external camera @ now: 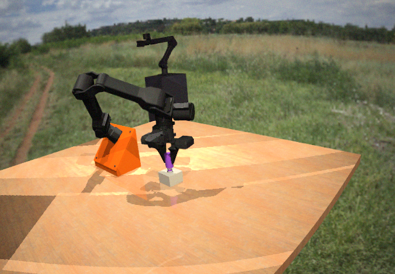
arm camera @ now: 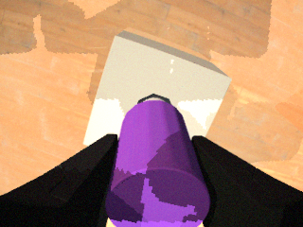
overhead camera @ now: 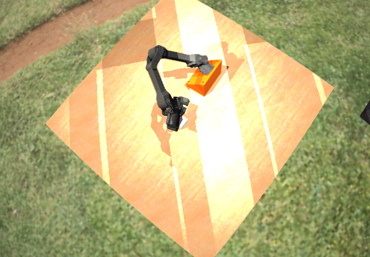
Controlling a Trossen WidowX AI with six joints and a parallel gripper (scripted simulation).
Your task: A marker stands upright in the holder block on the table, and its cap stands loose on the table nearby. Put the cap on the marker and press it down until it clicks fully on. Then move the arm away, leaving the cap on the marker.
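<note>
Just one cap (overhead camera: pixel 181 118) (external camera: pixel 168 161) (arm camera: pixel 151 147), purple, directly over the single holder block (overhead camera: pixel 184 124) (external camera: pixel 170 178) (arm camera: pixel 161 76) and down over the upper part of the one marker (external camera: pixel 170 170) (arm camera: pixel 153 97). Only a short lower bit of marker in sight between cap and block; impossible to tell whether clicked fully on. Slightly tilted in the exterior view, at least to the eye.

Around the cap, one claw (overhead camera: pixel 181 117) (external camera: pixel 169 162) (arm camera: pixel 154 146), shut on it, with two black fingers (external camera: pixel 162 153), one on each side. Pointed downward from one black arm (overhead camera: pixel 155 77) (external camera: pixel 124 89), bent high at the elbow.

Under the marker, one pale, boxy block, flat on the one wooden worktop (overhead camera: pixel 143 164) (external camera: pixel 191 226) (arm camera: pixel 38 104), with bands of light and shadow across the wood. To the left and farther back in the exterior view, well apart from the block, one orange wedge (overhead camera: pixel 204 83) (external camera: pixel 129 156) at the arm's foot, with three small dark dots visible on it.

Beyond the worktop's far edge, one dark box (external camera: pixel 173 87) with one thin jointed arm (external camera: pixel 167 54) on top. Farther out, grass, trees and a cloudy sky.
</note>
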